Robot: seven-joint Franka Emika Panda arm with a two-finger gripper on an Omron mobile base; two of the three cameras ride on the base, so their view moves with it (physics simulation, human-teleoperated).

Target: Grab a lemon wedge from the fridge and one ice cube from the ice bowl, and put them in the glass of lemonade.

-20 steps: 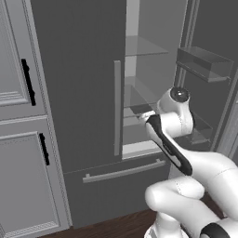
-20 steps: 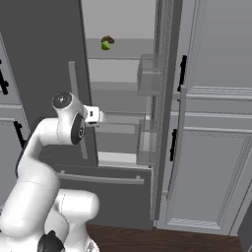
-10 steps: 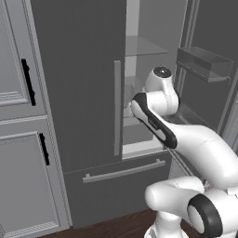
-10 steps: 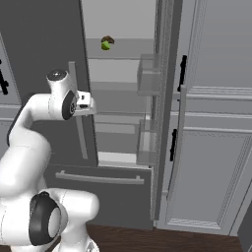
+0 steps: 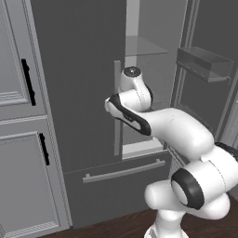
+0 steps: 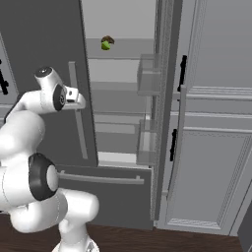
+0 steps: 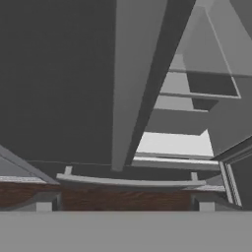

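Note:
The fridge (image 5: 79,93) has its left door closed and its right door swung open, showing pale shelves inside. The lemon wedge (image 6: 106,43), small and yellow-green, lies on an upper shelf at the back. My gripper (image 6: 78,101) hangs well below and left of it, just in front of the left door's long handle (image 6: 78,113). In the hand view my gripper (image 7: 124,206) is open, its tips far apart with nothing between them, facing down past the door edge to the drawer. The ice bowl and the glass of lemonade are out of view.
The open right door (image 5: 204,62) carries clear bins and stands edge-on (image 6: 162,98) beside the shelves. Grey panelled cabinets with black handles flank the fridge (image 5: 18,93) (image 6: 216,98). The bottom drawer's handle (image 5: 123,171) sticks out above the dark wooden floor (image 6: 147,238).
The arm has lifted and swung left, bringing the hand from the open shelves to the left door's handle. The jaws have stayed open.

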